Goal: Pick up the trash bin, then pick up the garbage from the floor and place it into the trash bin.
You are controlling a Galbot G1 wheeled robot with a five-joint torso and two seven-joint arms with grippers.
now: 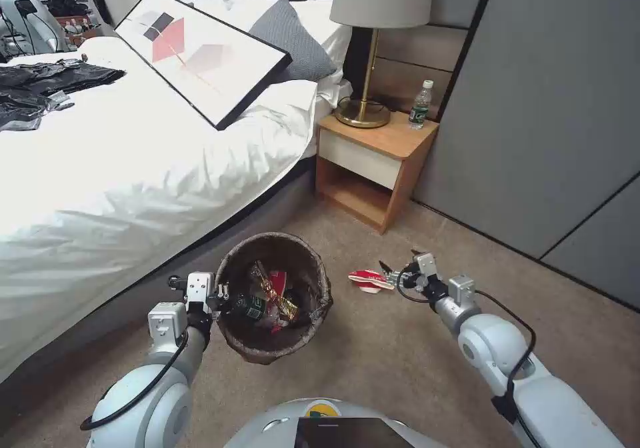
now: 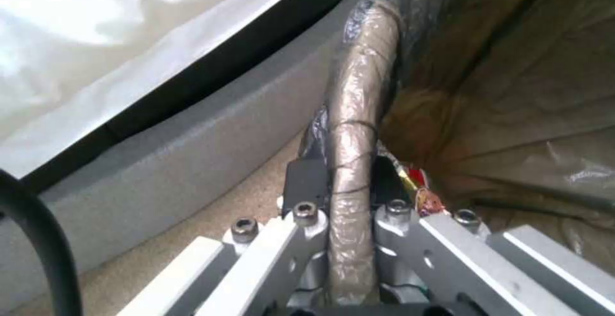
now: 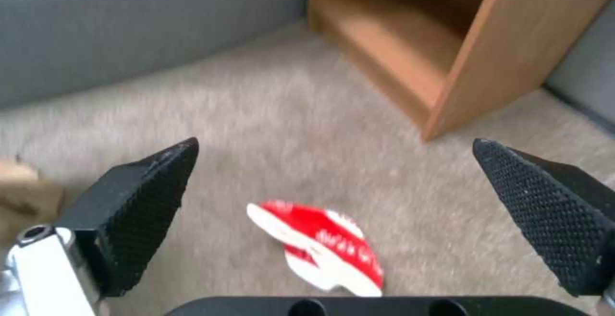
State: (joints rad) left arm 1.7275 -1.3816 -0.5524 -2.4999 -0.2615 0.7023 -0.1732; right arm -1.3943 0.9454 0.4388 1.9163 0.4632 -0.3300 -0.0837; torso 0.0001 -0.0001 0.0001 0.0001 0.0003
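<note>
The trash bin (image 1: 274,296), lined with a dark brown bag, hangs above the carpet with my left gripper (image 1: 223,296) shut on its near-left rim (image 2: 359,128); the left wrist view shows one finger on each side of the rim. Wrappers and a bottle (image 1: 267,298) lie inside it. A red-white paper carton (image 1: 371,280), a piece of the garbage, lies flat on the carpet just right of the bin. My right gripper (image 1: 398,269) hovers right beside the carton, open. In the right wrist view the carton (image 3: 320,244) sits between and below the two spread pads (image 3: 144,210).
The bed with white bedding (image 1: 133,161) and its grey base runs along the left. A wooden nightstand (image 1: 373,161) with a lamp (image 1: 373,41) and a water bottle (image 1: 420,105) stands ahead. Grey wall panels (image 1: 547,115) close the right. Something tan (image 3: 22,191) lies at the right wrist view's edge.
</note>
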